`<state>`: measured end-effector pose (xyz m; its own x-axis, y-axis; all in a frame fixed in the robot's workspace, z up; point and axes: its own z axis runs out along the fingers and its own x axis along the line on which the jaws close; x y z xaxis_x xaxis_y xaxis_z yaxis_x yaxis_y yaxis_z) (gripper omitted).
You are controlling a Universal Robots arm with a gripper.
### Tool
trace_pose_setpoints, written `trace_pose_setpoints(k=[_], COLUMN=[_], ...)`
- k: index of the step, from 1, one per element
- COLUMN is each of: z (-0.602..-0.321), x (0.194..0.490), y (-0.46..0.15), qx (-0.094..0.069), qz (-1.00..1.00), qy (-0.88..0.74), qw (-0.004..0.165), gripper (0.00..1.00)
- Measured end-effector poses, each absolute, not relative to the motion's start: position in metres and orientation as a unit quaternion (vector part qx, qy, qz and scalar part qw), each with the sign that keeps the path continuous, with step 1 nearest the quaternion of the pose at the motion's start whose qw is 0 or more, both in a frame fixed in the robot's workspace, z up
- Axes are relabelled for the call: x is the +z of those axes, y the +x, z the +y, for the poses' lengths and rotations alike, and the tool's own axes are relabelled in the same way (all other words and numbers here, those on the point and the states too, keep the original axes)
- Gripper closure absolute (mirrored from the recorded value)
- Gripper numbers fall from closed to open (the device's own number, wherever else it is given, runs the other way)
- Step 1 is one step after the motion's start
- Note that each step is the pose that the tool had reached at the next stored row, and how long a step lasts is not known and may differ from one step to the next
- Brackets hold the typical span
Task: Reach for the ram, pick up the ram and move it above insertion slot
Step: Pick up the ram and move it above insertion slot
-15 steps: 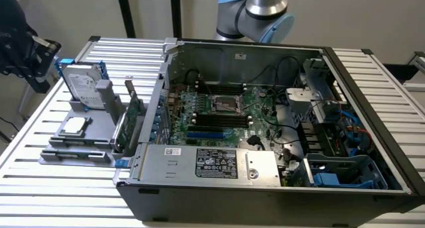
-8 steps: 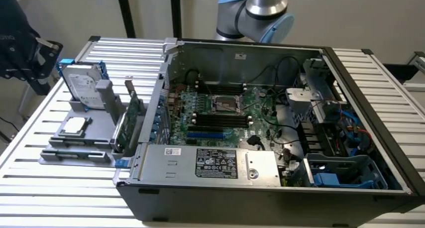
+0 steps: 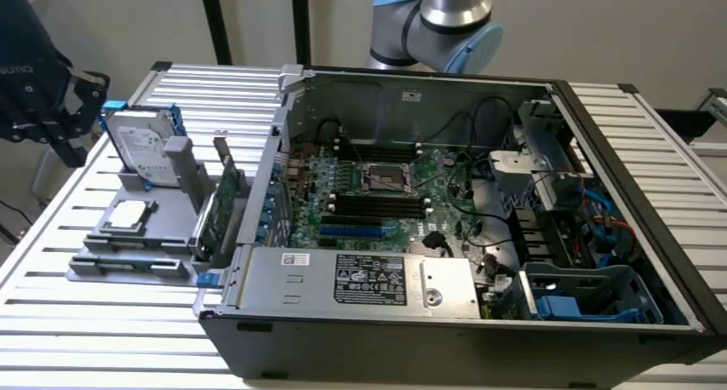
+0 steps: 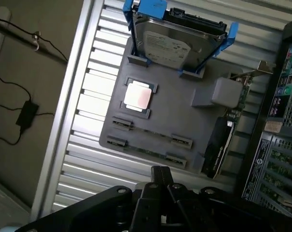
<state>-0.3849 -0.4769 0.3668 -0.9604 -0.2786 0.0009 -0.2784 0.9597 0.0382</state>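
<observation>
In the exterior view you have the open case (image 3: 455, 194) on the slatted table (image 3: 636, 134), with a joint of the arm (image 3: 437, 20) showing behind its rear wall. On the exterior view's left, just beside the case, sits the grey tray (image 3: 170, 230). A hard drive (image 3: 142, 143) stands upright at the tray's far end and a CPU (image 3: 125, 213) lies flat in the middle. A green card (image 3: 227, 204) stands on edge along the side nearest the case. The ram (image 3: 131, 260) lies flat and low in the clip rows at the tray's front edge, well apart from the case's slots.

In the wrist view your gripper (image 4: 160, 170) hangs over the table just off the tray's edge. Its dark fingers (image 4: 158, 181) are pressed together with nothing between them, and they touch nothing. The ram rows are the part of the tray closest to the fingertips. The CPU lies beyond them, then the hard drive in its blue bracket. The ram is untouched in its clips.
</observation>
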Motion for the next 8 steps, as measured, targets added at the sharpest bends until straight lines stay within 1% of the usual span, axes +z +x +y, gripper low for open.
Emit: trace_pose_setpoints(k=[8], z=[-0.4769], x=[0.361], y=[-0.3849], qx=[-0.019], qz=[-0.977], qy=[0.212], qw=[0.004], gripper=[0.89])
